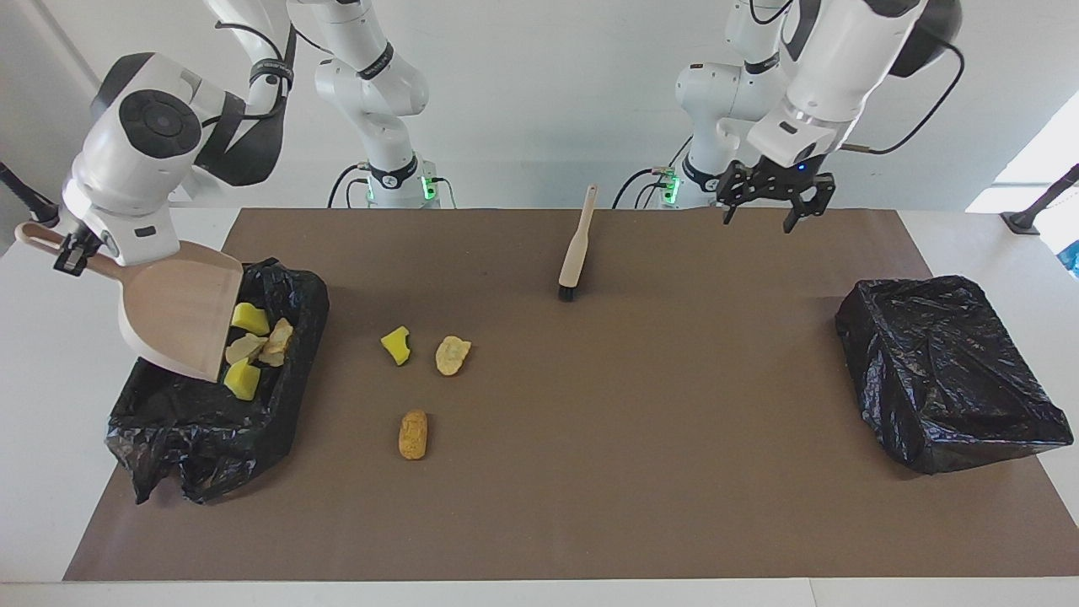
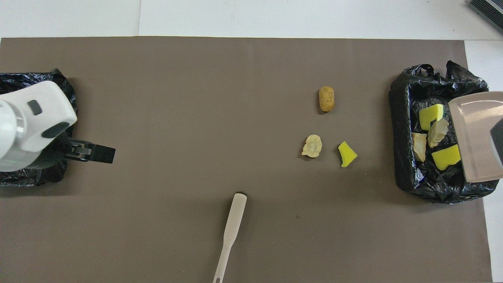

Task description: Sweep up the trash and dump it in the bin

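Facing view: no legible writing; right gripper [image 1: 74, 250] fingers grip dustpan [image 1: 181, 314], left gripper [image 1: 775, 202] fingers wide.

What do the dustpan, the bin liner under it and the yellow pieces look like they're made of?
Dustpan: probably smooth matte beige plastic, evenly coloured and rigid. Bin liner: thin glossy black plastic film, crinkled with highlights. Yellow pieces: likely sponge foam, bright, matte, with torn edges.

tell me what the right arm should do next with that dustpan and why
Probably move the emptied dustpan away from the bin and set it down. The right gripper holds its handle, and four trash pieces lie in the bin, off the dustpan. The left gripper moves away, open, above the mat.
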### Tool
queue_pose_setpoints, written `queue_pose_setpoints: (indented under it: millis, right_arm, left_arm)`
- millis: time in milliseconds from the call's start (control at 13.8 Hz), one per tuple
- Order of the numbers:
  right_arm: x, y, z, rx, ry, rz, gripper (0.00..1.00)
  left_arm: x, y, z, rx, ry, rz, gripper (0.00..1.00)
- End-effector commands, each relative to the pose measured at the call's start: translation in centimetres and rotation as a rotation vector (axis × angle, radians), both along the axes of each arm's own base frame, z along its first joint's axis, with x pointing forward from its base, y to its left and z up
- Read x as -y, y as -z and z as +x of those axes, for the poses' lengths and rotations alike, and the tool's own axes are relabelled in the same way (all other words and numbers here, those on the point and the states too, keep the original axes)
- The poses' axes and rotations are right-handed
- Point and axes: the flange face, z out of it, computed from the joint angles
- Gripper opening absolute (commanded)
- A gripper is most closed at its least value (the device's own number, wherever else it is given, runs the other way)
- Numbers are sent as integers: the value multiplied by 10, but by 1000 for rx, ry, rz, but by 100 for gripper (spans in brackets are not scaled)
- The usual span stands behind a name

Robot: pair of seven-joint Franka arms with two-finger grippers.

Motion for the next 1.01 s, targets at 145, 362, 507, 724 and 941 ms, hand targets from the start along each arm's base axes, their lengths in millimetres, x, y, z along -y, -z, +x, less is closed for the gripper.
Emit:
queue_pose_setpoints:
  millis: [145, 362, 507, 724, 941]
  right_arm:
    - [-37, -43, -24, 98, 173, 96, 0]
    - [-90, -32, -26, 319, 423, 250, 0]
    - [-127, -7, -18, 439, 678, 363, 0]
    - [-226, 26, 0, 608, 1004, 451, 0]
    - [-311, 81, 25, 703, 1250, 483, 0]
  left_arm:
    - [-18, -41, 21, -20, -3, 27, 100]
    - [-19, -51, 39, -38, 4, 60, 100]
    - [-18, -53, 35, -31, -3, 63, 100]
    - [-41, -43, 26, -68, -45, 58, 100]
    - [-54, -41, 33, -22, -63, 43, 100]
